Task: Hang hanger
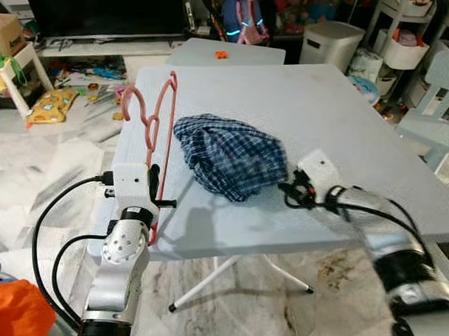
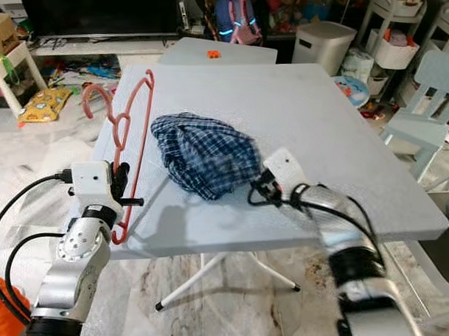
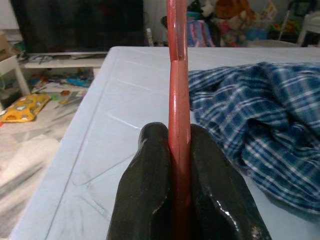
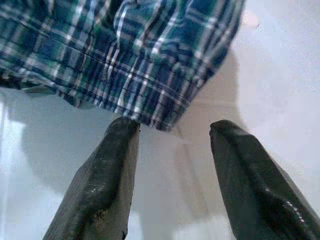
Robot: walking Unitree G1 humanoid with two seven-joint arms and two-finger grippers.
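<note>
A pink plastic hanger (image 1: 158, 129) stands tilted at the left edge of the pale blue table (image 1: 337, 120), its hook (image 1: 135, 103) pointing away from me. My left gripper (image 1: 155, 182) is shut on the hanger's shoulder bar; in the left wrist view both fingers (image 3: 150, 195) press on the red-pink bar (image 3: 178, 100). A crumpled blue plaid garment (image 1: 229, 153) lies in the table's middle front. My right gripper (image 1: 290, 191) is open just beside the cloth's near right edge, its fingertips (image 4: 117, 150) right at the hem (image 4: 150, 95), with nothing between them.
A smaller table (image 1: 225, 54) with an orange item (image 1: 222, 55) stands behind. Toys litter the marble floor at left (image 1: 53, 103). A white bin (image 1: 330, 43), shelves (image 1: 402, 41) and a pale chair (image 1: 440, 109) are at the right. An orange cloth (image 1: 13, 312) lies at lower left.
</note>
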